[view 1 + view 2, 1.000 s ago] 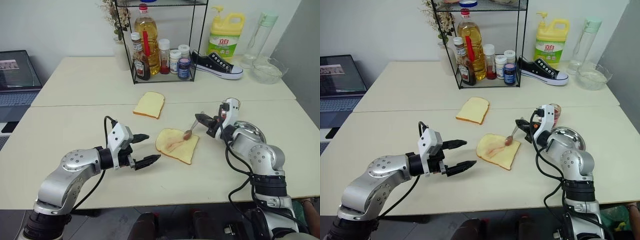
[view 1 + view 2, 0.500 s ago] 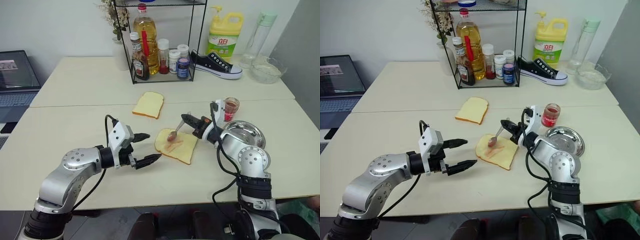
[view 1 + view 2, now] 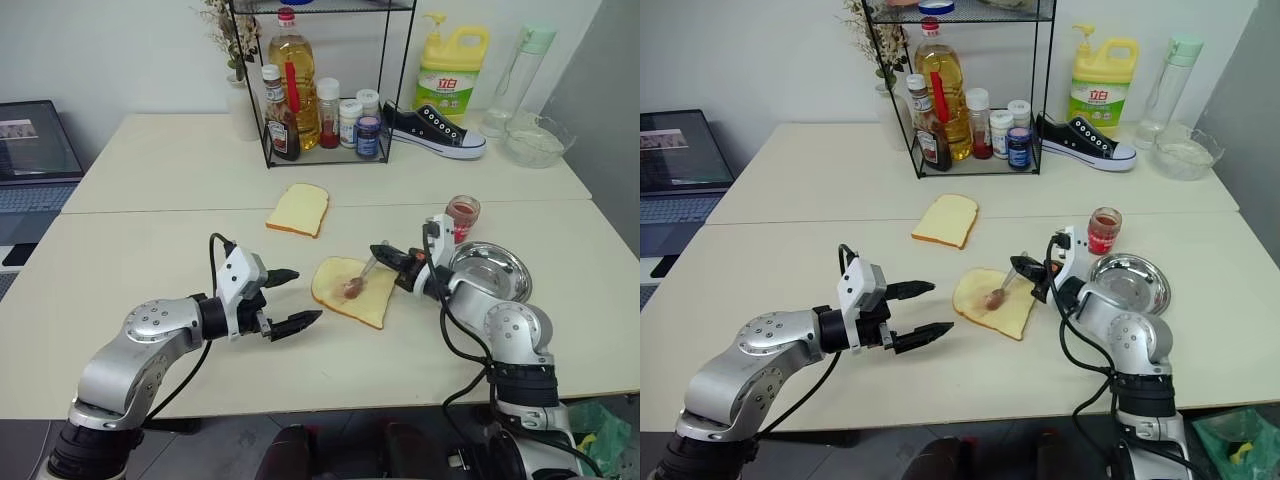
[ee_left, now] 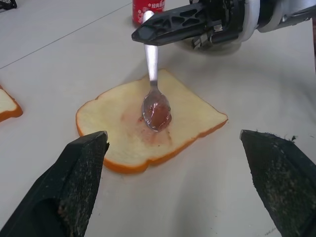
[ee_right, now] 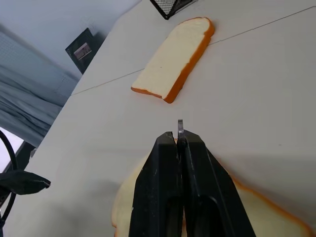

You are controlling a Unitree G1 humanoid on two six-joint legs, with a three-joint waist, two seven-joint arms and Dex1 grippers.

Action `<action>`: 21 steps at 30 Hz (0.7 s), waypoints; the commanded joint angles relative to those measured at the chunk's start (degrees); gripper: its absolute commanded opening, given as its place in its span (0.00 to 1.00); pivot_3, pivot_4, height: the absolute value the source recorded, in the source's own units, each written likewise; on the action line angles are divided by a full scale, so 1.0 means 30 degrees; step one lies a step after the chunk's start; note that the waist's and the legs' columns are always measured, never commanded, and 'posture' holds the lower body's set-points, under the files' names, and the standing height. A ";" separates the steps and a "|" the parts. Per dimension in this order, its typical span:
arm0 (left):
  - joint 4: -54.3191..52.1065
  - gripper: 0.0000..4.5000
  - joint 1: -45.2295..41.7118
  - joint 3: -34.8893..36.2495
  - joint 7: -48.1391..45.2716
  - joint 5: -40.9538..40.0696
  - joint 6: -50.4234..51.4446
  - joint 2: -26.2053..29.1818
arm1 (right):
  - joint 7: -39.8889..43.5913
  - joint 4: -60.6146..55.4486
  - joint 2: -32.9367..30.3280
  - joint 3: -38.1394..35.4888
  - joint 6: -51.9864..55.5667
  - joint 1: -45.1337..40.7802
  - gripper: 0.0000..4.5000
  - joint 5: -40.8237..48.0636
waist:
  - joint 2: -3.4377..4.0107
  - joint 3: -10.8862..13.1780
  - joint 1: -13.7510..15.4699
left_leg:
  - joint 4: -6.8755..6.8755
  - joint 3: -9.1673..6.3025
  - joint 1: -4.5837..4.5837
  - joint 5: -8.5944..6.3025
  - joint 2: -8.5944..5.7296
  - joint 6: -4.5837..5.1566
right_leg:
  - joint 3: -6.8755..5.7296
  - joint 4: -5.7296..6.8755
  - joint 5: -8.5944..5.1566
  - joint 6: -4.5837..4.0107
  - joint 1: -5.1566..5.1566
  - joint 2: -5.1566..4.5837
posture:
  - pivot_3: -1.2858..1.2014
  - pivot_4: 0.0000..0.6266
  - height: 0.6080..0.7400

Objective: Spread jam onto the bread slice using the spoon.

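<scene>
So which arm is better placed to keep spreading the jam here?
The right. Its claw is shut on the spoon, whose bowl rests on the bread slice in the jam smear. The left claw hovers open beside the slice, holding nothing.

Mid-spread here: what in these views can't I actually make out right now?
- Right wrist view: the spoon shows just a sliver of handle; the right hand hides its bowl and most of the bread slice.
- Head views: how much jam the spoon carries is too small to judge.
- Left wrist view: the jam jar is cut off by the picture's edge, so its fill level is unknown.
- Left wrist view: the steel dish is mostly hidden behind the right hand.
</scene>
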 commanded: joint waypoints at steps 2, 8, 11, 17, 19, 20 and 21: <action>0.0079 1.00 -0.0515 -0.0257 -0.0234 -0.0057 -0.0463 -0.0095 | -0.0370 -0.1742 -0.1448 -0.1553 0.1094 0.0764 0.01 0.0718 | -0.0003 0.0000 0.0048 | 0.0004 0.0003 -0.0001 0.0000 -0.0007 0.0000 | 0.0000 -0.0005 0.0000 0.0000 0.0006 -0.0007 | 0.52 0.24 1.00; 0.0518 1.00 -0.0934 -0.0583 -0.0462 0.0050 -0.0690 -0.0175 | -0.1528 -0.2435 -0.1200 -0.2553 0.1623 0.0522 0.01 0.1928 | -0.0006 0.0001 -0.0018 | -0.0001 0.0000 0.0003 0.0000 -0.0003 0.0001 | 0.0001 0.0001 0.0000 0.0000 0.0005 -0.0003 | 0.52 0.24 1.00; 0.0884 1.00 -0.1290 -0.0758 -0.0667 0.0154 -0.0874 -0.0213 | -0.3119 -0.2876 -0.0342 -0.3575 0.1857 -0.0034 0.01 0.3421 | -0.0009 0.0005 -0.0013 | -0.0001 0.0004 0.0000 0.0000 -0.0004 0.0001 | 0.0006 -0.0001 0.0000 0.0000 0.0003 -0.0004 | 0.52 0.24 1.00; 0.1813 1.00 -0.3050 -0.1230 -0.1490 0.0103 -0.1162 -0.0145 | -0.7126 -0.3574 0.0864 -0.5959 0.1521 -0.0889 0.01 0.6840 | -0.0009 0.0007 -0.0008 | -0.0002 -0.0002 -0.0004 0.0000 -0.0003 0.0001 | -0.0002 0.0001 0.0000 0.0000 -0.0002 0.0001 | 0.52 0.24 1.00; 0.2122 1.00 -0.3775 -0.1480 -0.1982 0.0131 -0.1249 -0.0090 | -0.8254 -0.3933 0.0768 -0.6408 0.1324 -0.0806 0.01 0.7814 | -0.0008 0.0006 -0.0005 | -0.0002 0.0003 -0.0008 0.0000 -0.0005 0.0001 | -0.0001 -0.0003 0.0000 0.0000 -0.0002 0.0002 | 0.52 0.24 1.00; 0.2371 1.00 -0.4286 -0.1754 -0.2394 0.0188 -0.1351 -0.0088 | -0.8844 -0.4297 0.0588 -0.6678 0.1163 -0.0604 0.01 0.8158 | -0.0008 0.0007 -0.0006 | -0.0002 0.0005 -0.0011 0.0000 -0.0005 0.0001 | -0.0001 -0.0003 0.0000 0.0000 -0.0002 0.0002 | 0.52 0.24 1.00; 0.2576 1.00 -0.4660 -0.1963 -0.2681 0.0245 -0.1425 -0.0108 | -0.9293 -0.4513 0.0410 -0.6838 0.1029 -0.0462 0.01 0.8454 | -0.0009 0.0007 -0.0011 | -0.0002 0.0007 -0.0011 0.0000 -0.0005 0.0001 | 0.0000 -0.0003 0.0000 0.0000 -0.0002 0.0002 | 0.52 0.24 1.00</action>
